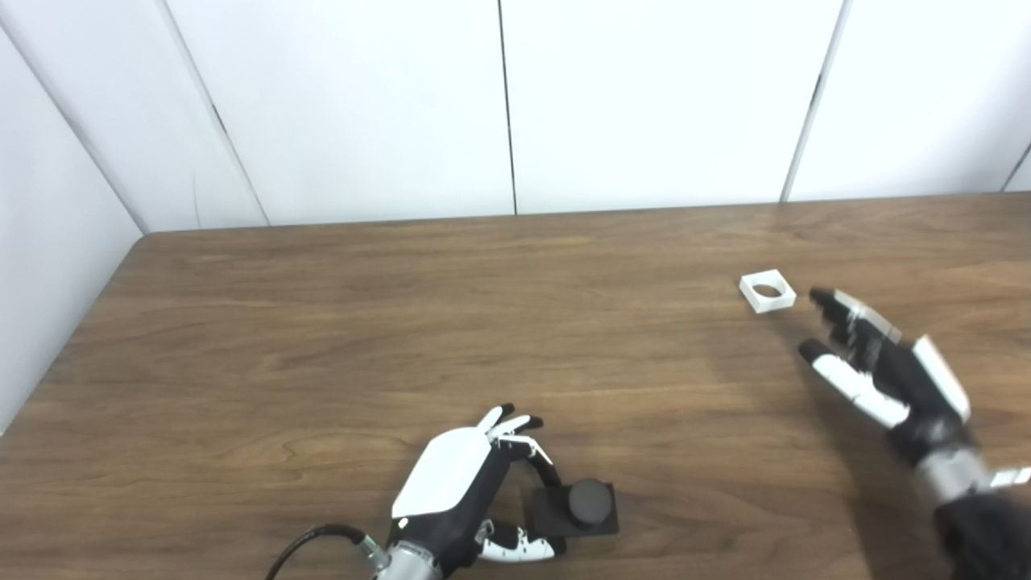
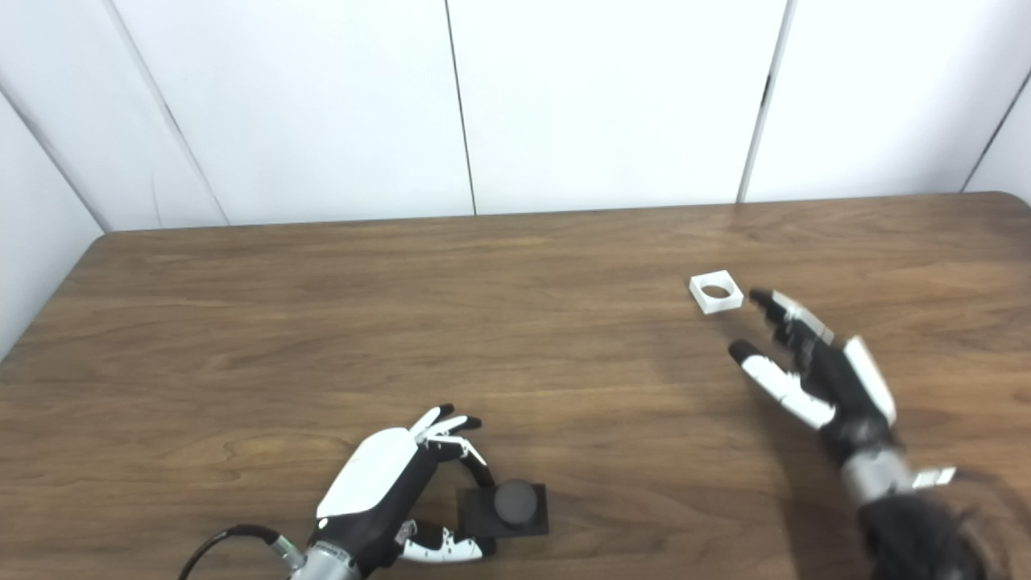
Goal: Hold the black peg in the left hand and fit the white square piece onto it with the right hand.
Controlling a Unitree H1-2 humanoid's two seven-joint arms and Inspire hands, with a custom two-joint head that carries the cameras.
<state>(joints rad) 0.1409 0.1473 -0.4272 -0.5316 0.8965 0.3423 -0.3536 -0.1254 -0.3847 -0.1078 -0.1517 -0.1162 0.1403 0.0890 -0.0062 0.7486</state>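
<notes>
Wood-grain bench [image 1: 403, 322] fills the lower two thirds of your frame, with plain white wall panels [image 1: 644, 97] across the top. Your left hand [image 1: 463, 491] sits at the bottom centre, its white back turned up and its fingers [image 1: 515, 424] curled around the left side of the black peg [image 1: 588, 501]; the thumb lies along the near edge of the peg's square base, so the hand is cupped about the peg, though you cannot tell whether it actually grips it. The peg stands upright on its flat black base, which rests on the bench. Your right hand [image 2: 813, 366] is at the right of the frame, held spread, fingers extended and apart from the thumb, holding nothing. Its fingertips point up and left toward the white square piece [image 2: 716, 292], which lies flat on the bench in the upper right, round hole facing up, just beyond those fingertips and not touching them. Peg and white piece are well apart.
</notes>
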